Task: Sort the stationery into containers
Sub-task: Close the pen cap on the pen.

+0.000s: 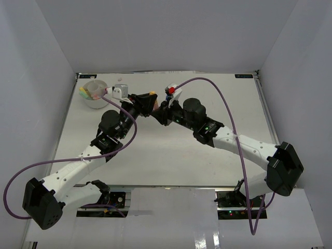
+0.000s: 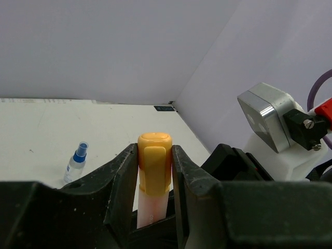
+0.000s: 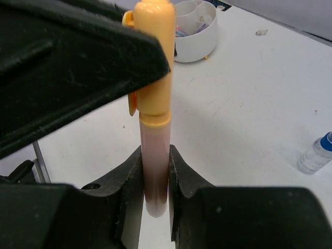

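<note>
You have the marker [image 2: 154, 171], orange cap on a pale pink barrel, pinched at its barrel by the right gripper [image 3: 154, 155], with the left gripper opening at its cap. The blue-capped clear bottle [image 3: 316, 154] rests just beyond the right gripper, and the white tub [image 3: 199, 41] sits far to the left of it.

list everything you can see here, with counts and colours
marker: one, orange-yellow cap, pale pink body, held off the table by the right gripper
spray bottle: one, clear with a blue cap, on the table, apart from the tub
tub: one, white, round with inner dividers, far left corner of the table
items in the tub: yellow and pink pieces, count too small to tell
table: one, white, walled on three sides
cables: two, purple, one along each arm
left gripper: one, black, opening at the marker's cap end
right gripper: one, black, shut on the marker's pink body
</note>
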`<state>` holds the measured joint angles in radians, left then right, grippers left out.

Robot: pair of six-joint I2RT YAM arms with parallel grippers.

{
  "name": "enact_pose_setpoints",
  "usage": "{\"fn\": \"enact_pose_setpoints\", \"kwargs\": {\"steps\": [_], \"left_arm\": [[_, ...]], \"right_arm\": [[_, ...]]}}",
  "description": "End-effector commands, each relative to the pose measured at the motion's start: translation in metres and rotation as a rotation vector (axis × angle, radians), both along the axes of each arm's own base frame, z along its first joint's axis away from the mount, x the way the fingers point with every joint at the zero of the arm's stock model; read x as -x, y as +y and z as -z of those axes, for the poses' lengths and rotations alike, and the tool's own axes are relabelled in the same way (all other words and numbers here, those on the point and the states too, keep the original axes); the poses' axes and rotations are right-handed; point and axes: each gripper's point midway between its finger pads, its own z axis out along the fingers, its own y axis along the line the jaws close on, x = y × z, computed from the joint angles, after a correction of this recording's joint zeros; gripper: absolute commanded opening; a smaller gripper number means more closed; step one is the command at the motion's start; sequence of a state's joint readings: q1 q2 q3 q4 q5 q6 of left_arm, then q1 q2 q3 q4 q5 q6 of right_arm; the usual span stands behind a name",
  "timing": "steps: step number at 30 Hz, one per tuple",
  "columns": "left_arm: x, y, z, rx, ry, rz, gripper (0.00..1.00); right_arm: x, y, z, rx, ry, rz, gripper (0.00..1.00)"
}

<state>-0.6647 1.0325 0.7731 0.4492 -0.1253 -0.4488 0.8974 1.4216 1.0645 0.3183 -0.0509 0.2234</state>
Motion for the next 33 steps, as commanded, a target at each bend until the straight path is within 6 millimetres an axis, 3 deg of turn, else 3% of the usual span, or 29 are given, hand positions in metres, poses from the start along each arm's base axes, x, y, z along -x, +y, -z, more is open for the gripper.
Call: {"fn": "enact_pose_setpoints", "kwargs": {"steps": [1, 6, 11, 20, 27, 31, 33], "left_arm": [[0.004, -0.013, 0.041, -0.078, 0.104, 0.068, 0.42], [0.006, -0.015, 0.041, -0.079, 0.107, 0.084, 0.46], [0.007, -0.014, 0.038, -0.075, 0.099, 0.083, 0.51], [0.02, -0.006, 0.006, -0.07, 0.026, 0.09, 0.77], [0.037, -0.008, -0.008, -0.164, -0.022, 0.163, 0.98], [0.054, -0.008, -0.016, -0.265, -0.107, 0.23, 0.98], [0.06, -0.008, -0.03, -0.31, -0.17, 0.256, 0.98]], "right_arm": [[-0.007, -0.014, -0.087, -0.204, -0.204, 0.049, 0.08], [-0.008, -0.021, -0.098, -0.221, -0.25, 0.064, 0.08], [-0.007, -0.02, -0.09, -0.208, -0.248, 0.052, 0.08], [-0.012, -0.026, -0.062, -0.162, -0.219, 0.073, 0.08], [-0.01, -0.034, -0.057, -0.152, -0.221, 0.037, 0.08], [0.005, -0.032, -0.054, -0.117, -0.241, -0.064, 0.08], [0.008, -0.036, -0.052, -0.106, -0.25, -0.103, 0.08]]}}
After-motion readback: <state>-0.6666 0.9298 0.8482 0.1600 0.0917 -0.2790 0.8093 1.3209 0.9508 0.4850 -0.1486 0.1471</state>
